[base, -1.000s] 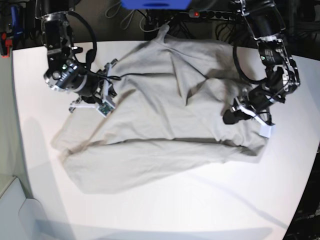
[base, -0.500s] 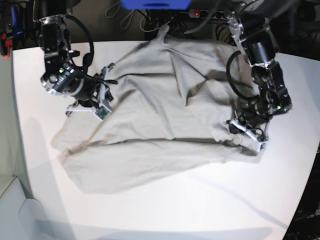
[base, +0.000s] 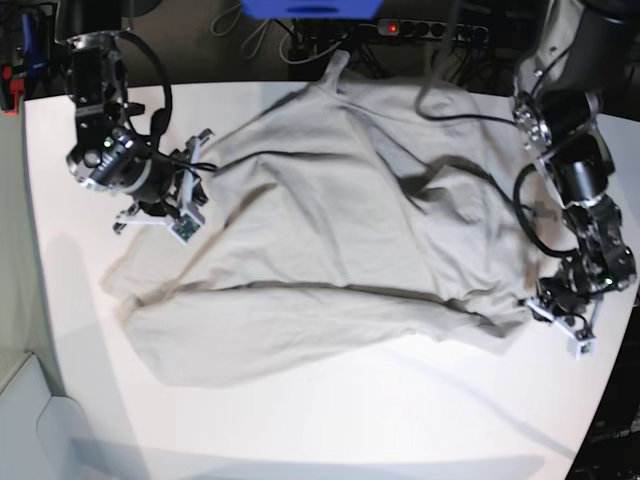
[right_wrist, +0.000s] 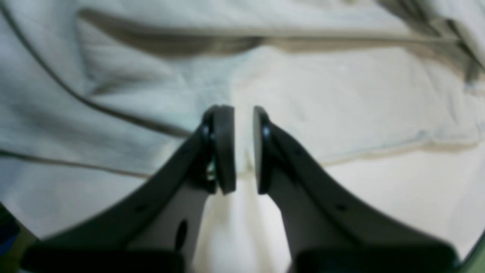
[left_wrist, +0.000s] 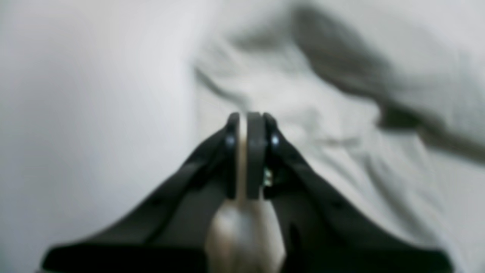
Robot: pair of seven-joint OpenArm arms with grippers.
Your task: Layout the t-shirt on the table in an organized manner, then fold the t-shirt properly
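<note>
The light grey-beige t-shirt (base: 340, 230) lies spread and wrinkled across the white table (base: 400, 420), collar toward the far edge. At the shirt's edge on the base view's left, my right gripper (base: 185, 205) is partly shut above the t-shirt. Its wrist view shows cloth (right_wrist: 322, 94) beyond the narrow, empty gap of that gripper (right_wrist: 243, 113). My left gripper (base: 560, 325) sits low at the shirt's corner on the view's right, near the table's edge. In its wrist view the gripper (left_wrist: 247, 117) is shut on a thin fold of the shirt (left_wrist: 322, 94), with bare table (left_wrist: 75, 94) to the left.
A power strip (base: 430, 28) and cables lie behind the table's far edge, beside a blue object (base: 310, 8). A black cable (base: 470, 170) from the arm on the view's right drapes over the shirt. That arm's gripper is close to the table's rim.
The left gripper has moved outward with the cloth. The left one went down and toward the view's right, the right one only slightly toward the view's left. The shirt now lies wider and flatter.
</note>
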